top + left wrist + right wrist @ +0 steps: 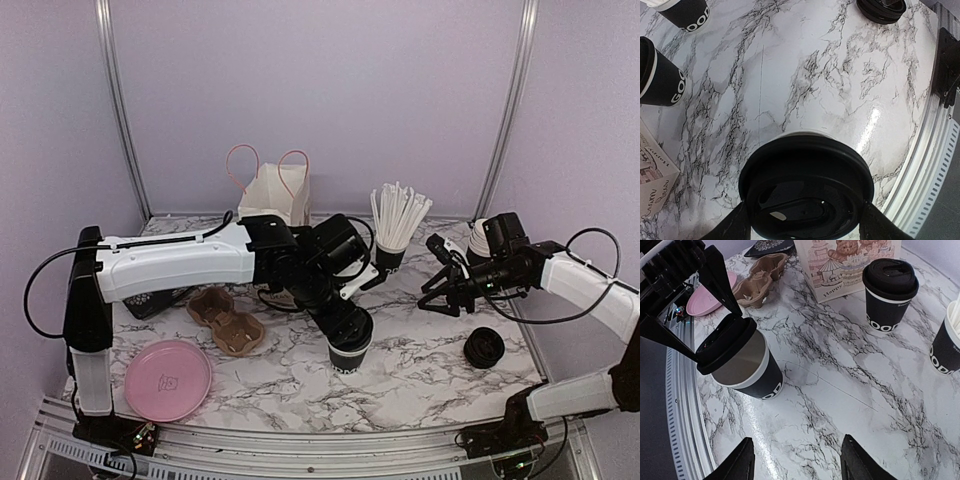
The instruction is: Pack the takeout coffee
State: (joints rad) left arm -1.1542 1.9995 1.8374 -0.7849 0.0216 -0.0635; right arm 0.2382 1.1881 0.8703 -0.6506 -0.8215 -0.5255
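The takeout coffee cup (760, 382), black with white lettering, stands near the table's front edge with its top partly uncovered. Its round black lid (725, 342) tilts over the rim, and the side toward the right wrist camera is raised. My left gripper (345, 322) is shut on that lid, one finger on each side (805, 212). In the left wrist view the lid (807, 185) hides almost all of the cup. My right gripper (797, 440) is open and holds nothing, right of the cup and above bare marble (432, 290).
A second black cup with its lid on (890, 292) stands by the printed paper bag (850, 262). Farther right is a cup of white straws (392, 235). A loose lid stack (483, 348), a cardboard carrier (225, 320) and a pink plate (167, 378) also lie on the table.
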